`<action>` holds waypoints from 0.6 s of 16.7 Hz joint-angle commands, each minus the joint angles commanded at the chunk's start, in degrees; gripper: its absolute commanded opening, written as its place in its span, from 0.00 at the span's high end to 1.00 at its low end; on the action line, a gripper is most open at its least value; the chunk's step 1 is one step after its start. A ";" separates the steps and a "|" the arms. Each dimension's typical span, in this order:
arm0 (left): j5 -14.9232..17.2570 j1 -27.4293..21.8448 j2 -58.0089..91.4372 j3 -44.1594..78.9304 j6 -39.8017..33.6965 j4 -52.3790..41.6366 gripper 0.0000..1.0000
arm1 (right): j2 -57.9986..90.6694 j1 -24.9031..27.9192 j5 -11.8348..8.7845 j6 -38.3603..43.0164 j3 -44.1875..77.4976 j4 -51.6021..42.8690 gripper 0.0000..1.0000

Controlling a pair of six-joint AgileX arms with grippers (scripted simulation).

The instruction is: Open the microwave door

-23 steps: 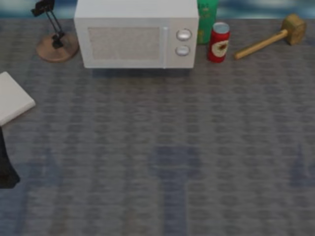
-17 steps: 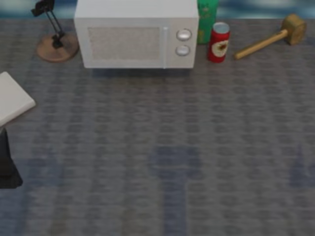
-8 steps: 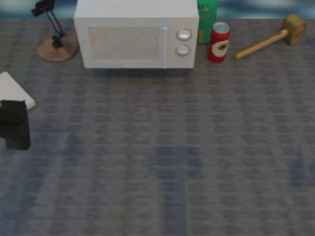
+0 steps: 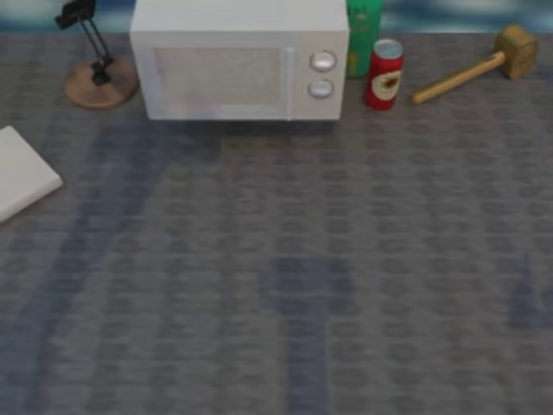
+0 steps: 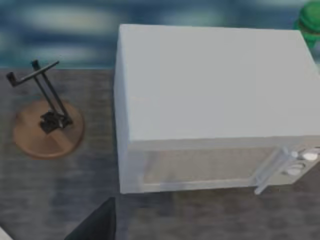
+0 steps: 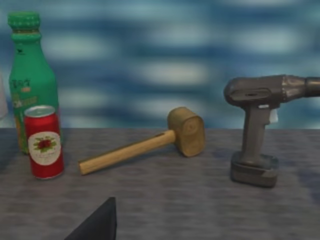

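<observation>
Left arm has lifted out of the top view's left edge, now looking down on the microwave (image 5: 210, 100); microwave door (image 4: 220, 78) shut, fingers unreadable.

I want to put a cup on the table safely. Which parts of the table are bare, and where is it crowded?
The wide table surface in front of the microwave is bare across to the right edge. At the left edge lies a white slab. The back row is crowded: a stand, the microwave, a green bottle, a red can and a mallet.
</observation>
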 joint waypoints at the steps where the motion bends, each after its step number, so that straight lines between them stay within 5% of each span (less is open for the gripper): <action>1: -0.56 -1.41 4.92 7.42 -1.83 -2.22 0.00 | 0.00 0.00 0.00 0.00 0.00 0.00 0.00; 10: -6.95 -11.22 47.65 55.80 -15.18 -22.99 0.00 | 0.00 0.00 0.00 0.00 0.00 0.00 0.00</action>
